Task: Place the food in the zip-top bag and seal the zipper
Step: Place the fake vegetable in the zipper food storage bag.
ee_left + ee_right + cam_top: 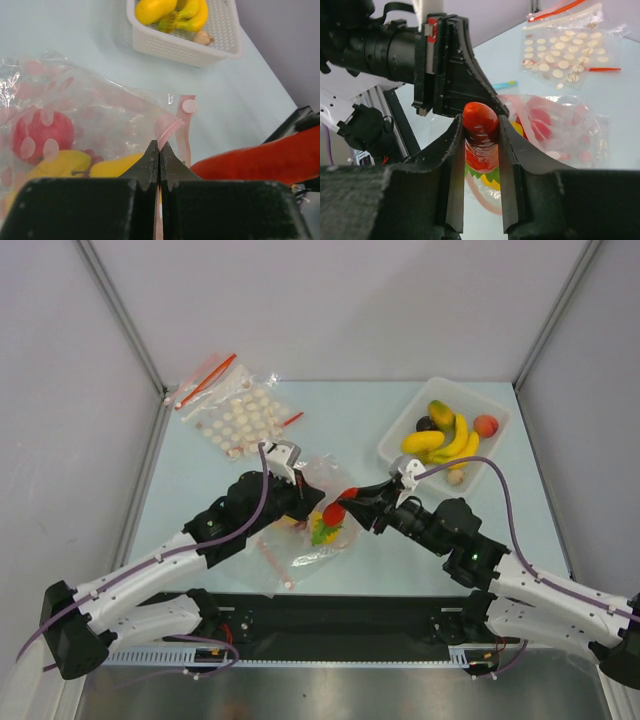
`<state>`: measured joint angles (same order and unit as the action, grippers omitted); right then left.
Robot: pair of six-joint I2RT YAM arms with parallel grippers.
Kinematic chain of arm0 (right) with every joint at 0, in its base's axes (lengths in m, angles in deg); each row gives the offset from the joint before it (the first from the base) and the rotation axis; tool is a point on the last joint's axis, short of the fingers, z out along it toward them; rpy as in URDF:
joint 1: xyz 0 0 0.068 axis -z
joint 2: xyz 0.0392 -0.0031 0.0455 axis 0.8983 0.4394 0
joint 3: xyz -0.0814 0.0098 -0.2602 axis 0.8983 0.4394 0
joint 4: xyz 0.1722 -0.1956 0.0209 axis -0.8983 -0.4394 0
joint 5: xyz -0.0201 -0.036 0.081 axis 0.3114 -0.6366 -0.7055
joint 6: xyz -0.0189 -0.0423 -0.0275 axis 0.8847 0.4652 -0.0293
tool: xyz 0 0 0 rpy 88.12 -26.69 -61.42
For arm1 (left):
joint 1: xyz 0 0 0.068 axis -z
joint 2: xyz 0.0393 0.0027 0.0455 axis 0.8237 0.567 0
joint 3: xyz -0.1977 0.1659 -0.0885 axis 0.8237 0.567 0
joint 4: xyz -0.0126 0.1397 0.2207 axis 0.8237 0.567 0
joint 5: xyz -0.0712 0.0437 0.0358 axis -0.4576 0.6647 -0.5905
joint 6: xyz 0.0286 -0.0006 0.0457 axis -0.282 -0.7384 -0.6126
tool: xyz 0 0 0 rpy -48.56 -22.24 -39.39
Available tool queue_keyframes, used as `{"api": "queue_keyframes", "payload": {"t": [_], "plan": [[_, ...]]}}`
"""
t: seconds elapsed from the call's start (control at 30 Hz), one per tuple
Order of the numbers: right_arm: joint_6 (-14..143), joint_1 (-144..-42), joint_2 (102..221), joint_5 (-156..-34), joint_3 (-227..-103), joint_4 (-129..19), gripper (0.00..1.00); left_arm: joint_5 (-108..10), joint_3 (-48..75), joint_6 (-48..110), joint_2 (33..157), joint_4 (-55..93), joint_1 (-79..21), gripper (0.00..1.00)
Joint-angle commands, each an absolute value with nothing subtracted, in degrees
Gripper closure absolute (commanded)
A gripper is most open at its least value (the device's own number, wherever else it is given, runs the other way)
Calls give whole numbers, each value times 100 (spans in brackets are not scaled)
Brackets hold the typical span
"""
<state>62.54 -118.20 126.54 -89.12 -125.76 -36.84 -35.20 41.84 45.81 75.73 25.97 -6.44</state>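
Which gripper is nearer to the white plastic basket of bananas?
Right. The right gripper, holding a red toy chili, is just left of the white perforated plastic basket; the left gripper, pinching the clear pink-dotted bag, is farther left.

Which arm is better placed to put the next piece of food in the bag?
Right. The right gripper clamps the red chili by the mouth of the zip-top bag; the left gripper is shut on its pink edge.

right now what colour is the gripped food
Red; the chili shows best in the right wrist view.
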Motion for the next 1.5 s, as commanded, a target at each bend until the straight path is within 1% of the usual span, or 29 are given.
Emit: {"api": "queue_keyframes", "payload": {"t": [0.0,0.2,0.4,0.53,0.57,0.67,0.8,0.9,0.93,0.97,1.0,1.13,1.2,1.23,1.27,1.37,1.43,1.47], "plan": [[6921,-12229,12782,-8394,-12480,-2805,100,-4217,3800,4803,7452,2545,-615,100],[7307,-12344,12897,-8000,-12112,-2102,100,-4641,3817,4847,7294,2537,-562,100],[7696,-12335,12862,-7682,-11356,-863,100,-4886,3773,4908,7224,2546,-562,99],[7958,-12361,13159,-7997,-10812,462,100,-5115,3826,4978,7092,2396,-562,100],[8038,-12388,13222,-8076,-10810,562,100,-5142,3835,4979,7057,2396,-562,100],[8381,-12511,13424,-8095,-10854,563,100,-5230,3817,4996,6916,2440,-562,100],[8504,-12520,13687,-8271,-11108,28,100,-5222,3861,4996,6635,2467,-562,100],[8505,-12520,13985,-8297,-11468,-692,98,-5002,3966,4970,6346,2405,-562,99],[8470,-12520,14117,-8279,-11643,-938,96,-4950,4001,4961,6240,2318,-562,100],[8408,-12520,14232,-8271,-11706,-993,89,-4836,4054,4926,6143,2247,-562,100],[8286,-12520,14346,-8323,-11767,-1037,87,-4739,4124,4926,5925,2177,-562,100],[8031,-12520,14926,-8569,-12058,-1151,85,-4185,4450,4909,5511,1948,-562,99],[7986,-12520,14989,-8648,-12137,-1204,79,-3827,4424,4908,5501,2053,-562,99],[7951,-12511,14980,-8648,-12155,-1248,74,-3746,4389,4917,5562,2210,-562,99],[7942,-12520,14954,-8657,-12198,-1309,56,-3728,4362,4900,5606,2273,-562,100],[7898,-12520,14823,-8666,-12234,-1503,32,-3754,4336,4873,5703,2273,-562,99],[7854,-12520,14699,-8692,-12225,-1547,26,-3675,4336,4882,5738,2299,-562,100],[7802,-12520,14638,-8692,-12225,-1573,24,-3640,4336,4873,5756,2308,-562,100]]}}
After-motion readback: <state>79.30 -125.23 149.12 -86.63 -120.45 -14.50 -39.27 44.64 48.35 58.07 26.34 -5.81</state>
